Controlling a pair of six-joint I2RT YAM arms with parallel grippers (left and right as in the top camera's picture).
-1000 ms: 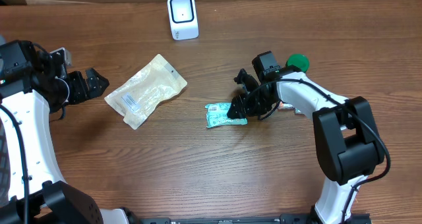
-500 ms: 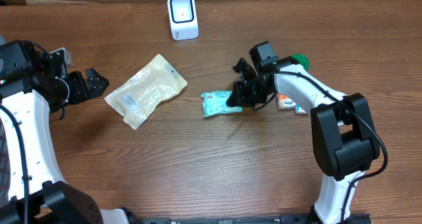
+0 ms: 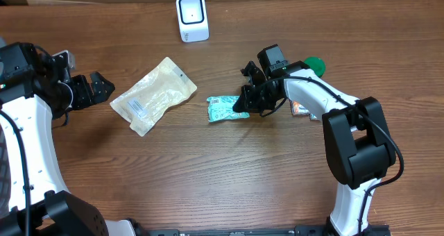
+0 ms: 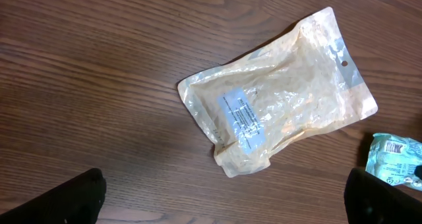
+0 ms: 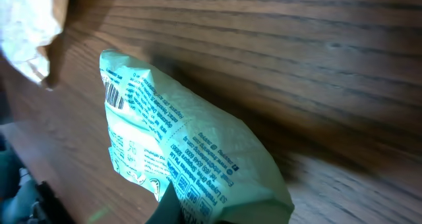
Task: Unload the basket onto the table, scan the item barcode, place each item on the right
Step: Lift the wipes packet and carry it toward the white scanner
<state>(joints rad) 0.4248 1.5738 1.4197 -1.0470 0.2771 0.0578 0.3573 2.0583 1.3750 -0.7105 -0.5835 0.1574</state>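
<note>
The item is a teal packet (image 3: 222, 109) with printed text, held near the table's middle by my right gripper (image 3: 241, 104), which is shut on its right end. In the right wrist view the packet (image 5: 178, 151) fills the lower centre, with a barcode (image 5: 113, 95) on its upper left corner and one dark finger (image 5: 168, 207) against it. A white barcode scanner (image 3: 192, 17) stands at the back edge, well apart from the packet. My left gripper (image 3: 104, 89) stays open at the far left, its fingers (image 4: 72, 197) wide with nothing between them.
A beige plastic pouch (image 3: 154, 95) with a white label lies left of centre, also below my left wrist camera (image 4: 277, 115). A green round object (image 3: 316, 64) and an orange packet (image 3: 300, 109) sit behind the right arm.
My right gripper has shut on the teal packet and carried it left and slightly toward the back. The left arm has not moved.
</note>
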